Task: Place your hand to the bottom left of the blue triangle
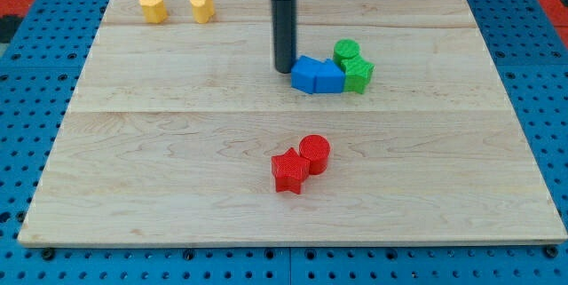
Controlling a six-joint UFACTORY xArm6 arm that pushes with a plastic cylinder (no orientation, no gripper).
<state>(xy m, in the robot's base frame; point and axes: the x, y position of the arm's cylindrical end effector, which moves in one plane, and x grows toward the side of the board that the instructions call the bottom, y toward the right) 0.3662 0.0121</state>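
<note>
Nearest the view's bottom, on the wooden board point(177, 196), a red star point(288, 172) and a red cylinder point(314, 154) sit touching each other, the cylinder at the star's upper right, both well apart from everything else. Further up, right of centre, comes a tight cluster: two blue blocks pressed side by side, a blue block of unclear shape point(304, 74) on the view's left and what I take to be the blue triangle point(329, 77) on its right, though at this angle I cannot be sure which of the two is the triangle. Touching them on the right are a green block point(358, 75) and a green cylinder point(347, 53) just behind it. My tip point(283, 70) is down on the board just beside the left blue block, at its upper left, touching it or nearly so. I have no jaws and hold nothing; the rod can only push. The triangle looks like a small, light, stiff plastic piece that would slide easily on the smooth wood and turn if nudged off-centre, so there is nothing to grasp, and the safe approach is to skirt round the blue pair to the spot below and left without brushing them. Farthest away, near the top left, stand two yellow blocks point(153, 7) point(201, 6) side by side, apart.
</note>
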